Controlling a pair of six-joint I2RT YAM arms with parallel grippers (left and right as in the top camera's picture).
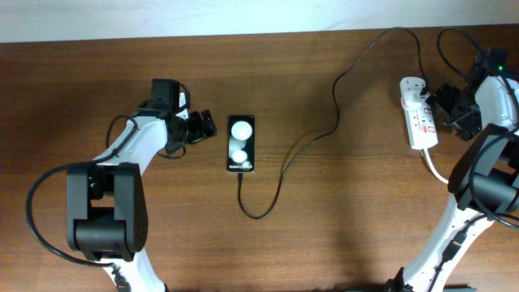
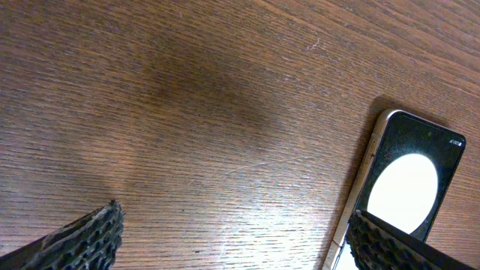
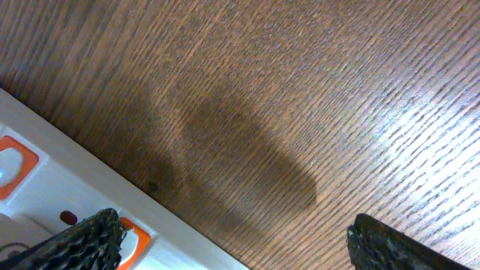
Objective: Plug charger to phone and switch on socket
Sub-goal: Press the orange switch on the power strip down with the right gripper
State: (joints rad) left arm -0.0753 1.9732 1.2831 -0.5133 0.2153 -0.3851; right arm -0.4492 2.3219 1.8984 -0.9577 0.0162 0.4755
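Black glass dead centre: the phone (image 1: pixel 241 143) lies flat on the tabletop (image 1: pixel 340 235), screen up, with two round white glare spots on it and small white text at its near end. The charger (image 1: pixel 324 134) meets that same near end. Its thin black cable dips into a loop below the phone, swings right and climbs across the wood, then arcs over at the far edge and drops to the far end of the socket (image 1: pixel 419 113). Whether the tip is fully seated in the phone, I cannot tell from up here.

Over to the left tool (image 1: pixel 207 128): it sits just beside the phone's left edge and does not touch it. On the left wrist camera its ribbed fingers (image 2: pixel 82 240) are spread wide with only bare wood between them, so it holds nothing. The phone's corner shows by the right-hand finger.

Across on the right, the white socket lies lengthwise near the edge of the tabletop, its thick white cord (image 1: pixel 438 170) trailing off its near end. The right tool (image 1: pixel 444 109) is right alongside the strip. Its fingers (image 3: pixel 397 244) are also well apart and hold nothing. On the right wrist camera an orange-red switch (image 3: pixel 15 161) shows on the strip's white body, close by the left-hand finger.
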